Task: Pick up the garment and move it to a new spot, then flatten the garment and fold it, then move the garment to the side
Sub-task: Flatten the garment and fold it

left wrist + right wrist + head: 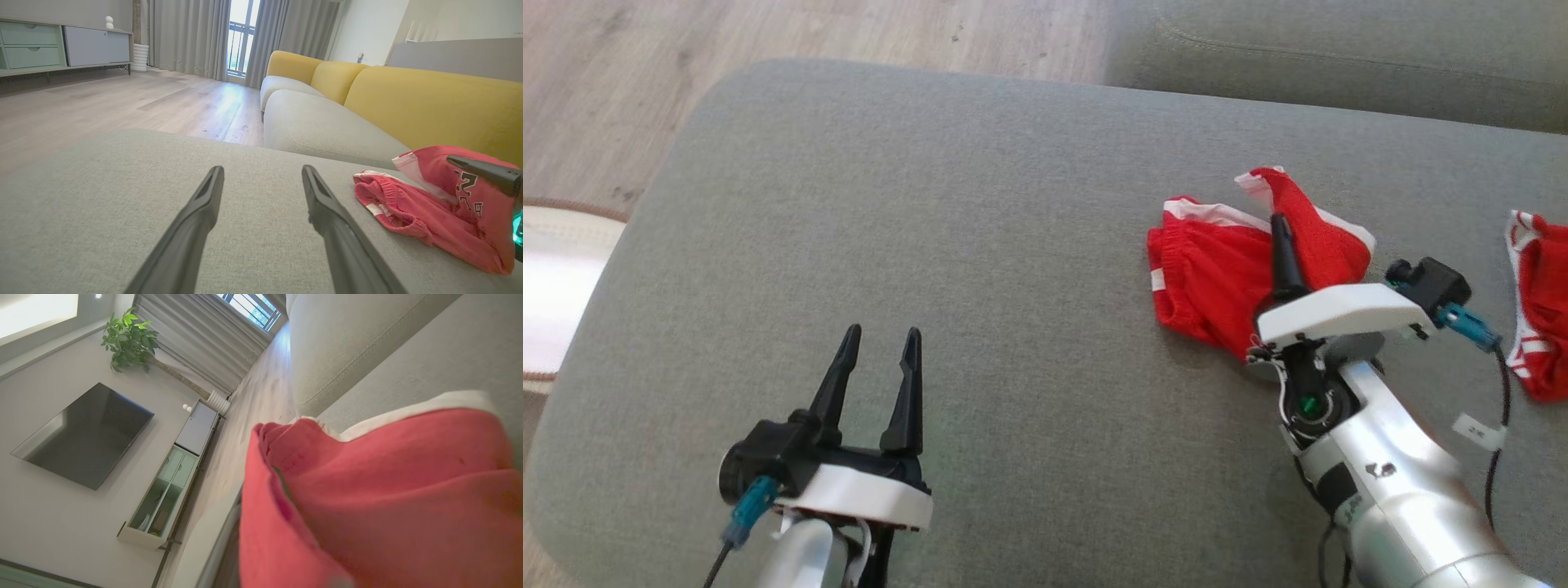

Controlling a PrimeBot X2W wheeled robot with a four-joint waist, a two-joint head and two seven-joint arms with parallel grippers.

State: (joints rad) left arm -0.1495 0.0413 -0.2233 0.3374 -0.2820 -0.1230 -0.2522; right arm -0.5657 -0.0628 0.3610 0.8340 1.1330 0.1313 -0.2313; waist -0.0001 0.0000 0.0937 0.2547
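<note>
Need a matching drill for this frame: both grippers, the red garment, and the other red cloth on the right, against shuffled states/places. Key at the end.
Things:
1. left gripper
2. right gripper
3. red fabric garment with white trim
4. second red-and-white cloth

States or places:
A. one fold raised, the rest lying on the grey fabric cushion
B. jaws open, holding nothing
C. lying apart at the head view's right edge
D. jaws shut on a fold of the red garment

Pairs: 1-B, 2-D, 3-A, 4-C

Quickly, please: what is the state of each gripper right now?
Left gripper: open, holding nothing, above the grey cushion.
Right gripper: closed on a fold of the red garment.
</note>
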